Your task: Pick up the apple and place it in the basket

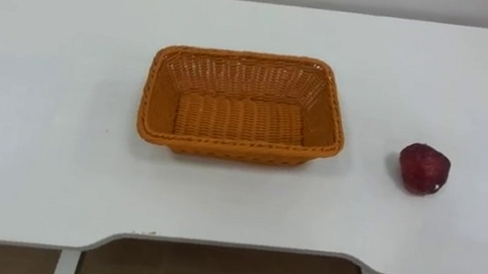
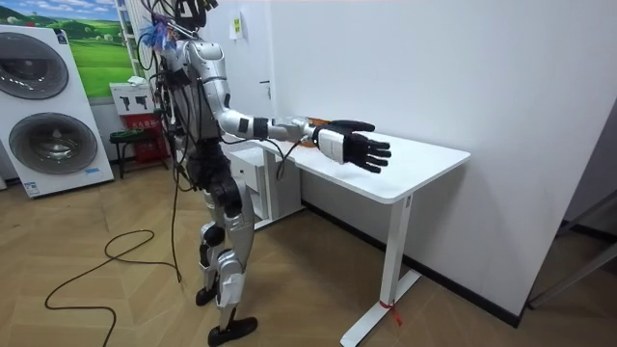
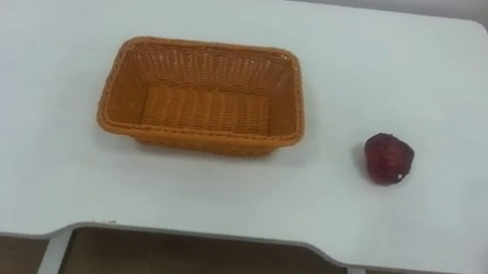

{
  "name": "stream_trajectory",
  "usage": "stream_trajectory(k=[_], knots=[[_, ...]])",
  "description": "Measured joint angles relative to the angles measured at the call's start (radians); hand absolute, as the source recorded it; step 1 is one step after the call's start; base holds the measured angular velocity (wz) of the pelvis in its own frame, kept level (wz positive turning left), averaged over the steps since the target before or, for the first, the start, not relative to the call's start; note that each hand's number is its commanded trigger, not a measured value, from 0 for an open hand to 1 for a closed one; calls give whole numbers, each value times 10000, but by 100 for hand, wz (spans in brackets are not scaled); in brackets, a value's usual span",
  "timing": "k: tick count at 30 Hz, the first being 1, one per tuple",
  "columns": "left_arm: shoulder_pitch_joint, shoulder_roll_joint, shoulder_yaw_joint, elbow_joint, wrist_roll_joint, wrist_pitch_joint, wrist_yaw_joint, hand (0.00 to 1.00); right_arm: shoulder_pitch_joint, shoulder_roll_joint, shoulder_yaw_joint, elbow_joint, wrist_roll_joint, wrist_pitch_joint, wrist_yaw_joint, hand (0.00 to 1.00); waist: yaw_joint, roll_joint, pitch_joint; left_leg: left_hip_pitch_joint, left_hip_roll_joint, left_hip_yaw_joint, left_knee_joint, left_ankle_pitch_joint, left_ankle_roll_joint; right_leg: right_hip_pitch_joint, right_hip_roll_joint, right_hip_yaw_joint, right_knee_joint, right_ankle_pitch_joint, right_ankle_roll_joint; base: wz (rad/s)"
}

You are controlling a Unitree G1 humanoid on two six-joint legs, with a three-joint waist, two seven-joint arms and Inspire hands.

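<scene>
From the head, the eye views look down on a white table [image 1: 45, 122] with a shallow notch cut into its near edge. An orange wicker basket [image 1: 253, 58] stands empty near the middle of the top. The apple [image 1: 424, 169], dark red, lies on the bare surface to the basket's right, well apart from it and a little nearer the robot. Nothing touches the apple. A pale wall runs along the far edge of the table, and brown wood-look floor shows through the notch below. The room view supplies the robot itself. It stands upright at the long front side of the table toward the room view's left, facing the table, with its right arm held out level toward the top. The right hand [image 2: 355, 147] is black and holds nothing, its fingers straight and spread and the thumb set apart above them. From this angle I cannot tell whether it hangs above the table or just short of its edge. In this view the table is seen from the side, on a single white leg with a flat foot, standing against the white wall [image 2: 434, 67]. Behind the robot, at the room view's left, two white washing machines [image 2: 48, 106] stand under a green landscape poster [image 2: 92, 39]. The floor [image 2: 318, 280] is laid in a pale herringbone pattern.
</scene>
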Motion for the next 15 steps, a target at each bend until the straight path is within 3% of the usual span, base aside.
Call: stream_trajectory(k=[5, 7, 12, 15], knots=[[-230, 99, -95, 1, 23, -66, -198, 0, -1, -171, 742, -296, -755, 9, 677, 0, 263, -122, 54, -65, 10, -8, 31, 5, 9, -81, -7, -4, 90, 0, 0, -1], [-222, 120, -149, -1, 16, -69, -253, 0, 0, -202, 1075, -280, -1124, 21, 1188, 0, 310, -171, 39, -94, 9, -8, 46, 8, 12, -112, -15, -16, 106, 3, -5, 0], [-110, 217, -358, -258, 15, -70, -370, 0, -1, -220, 1859, 11, -1188, 338, 2957, 0, 457, -385, 23, -14, 6, -74, 47, 8, 13, 3, -22, -85, 98, 4, -5, 3], [-78, 255, -399, -422, -14, -66, -388, 0, -8, -289, 2320, 348, -1461, 561, 4008, 0, 444, -405, 24, 22, 5, -177, 54, 8, 13, 119, -23, -206, 74, 5, -4, 9]])
